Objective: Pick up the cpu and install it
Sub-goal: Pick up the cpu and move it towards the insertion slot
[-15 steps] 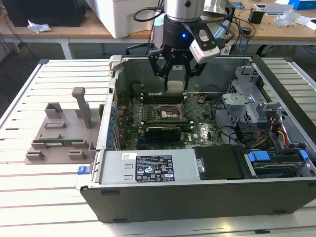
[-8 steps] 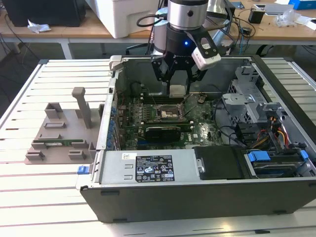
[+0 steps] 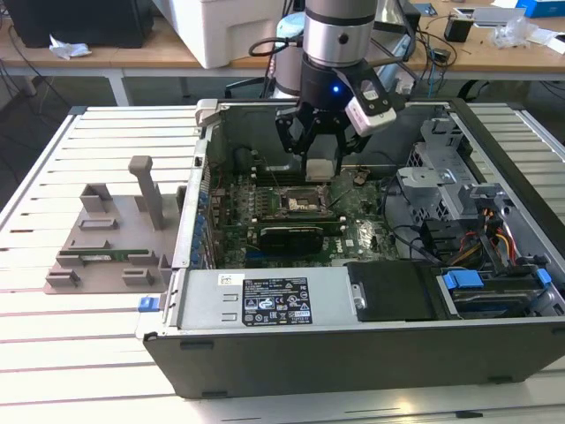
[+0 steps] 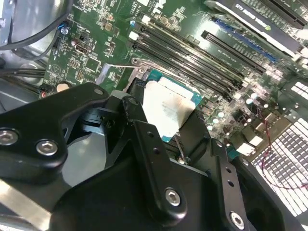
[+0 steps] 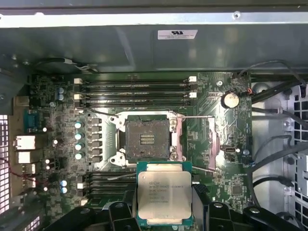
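Note:
My gripper (image 3: 320, 164) hangs inside the open computer case, shut on the cpu (image 3: 321, 170), a small flat square chip with a silvery top. In the first wrist view the cpu (image 5: 163, 196) is level between the black fingers (image 5: 120, 212), a little short of the open black socket (image 5: 147, 139) on the green motherboard (image 5: 231, 163). The socket's metal frame (image 5: 198, 144) is swung aside. In the second wrist view the cpu (image 4: 168, 109) hovers above the board, clamped at two opposite edges. In the exterior view the socket (image 3: 296, 203) lies just below the gripper.
Empty black memory slots (image 5: 137, 91) run beside the socket. A graphics card (image 3: 287, 237), a power supply (image 3: 265, 300), a drive cage (image 3: 459, 185) and loose cables (image 3: 494, 238) crowd the case. A grey fixture (image 3: 115, 230) stands on the slatted table at the exterior view's left.

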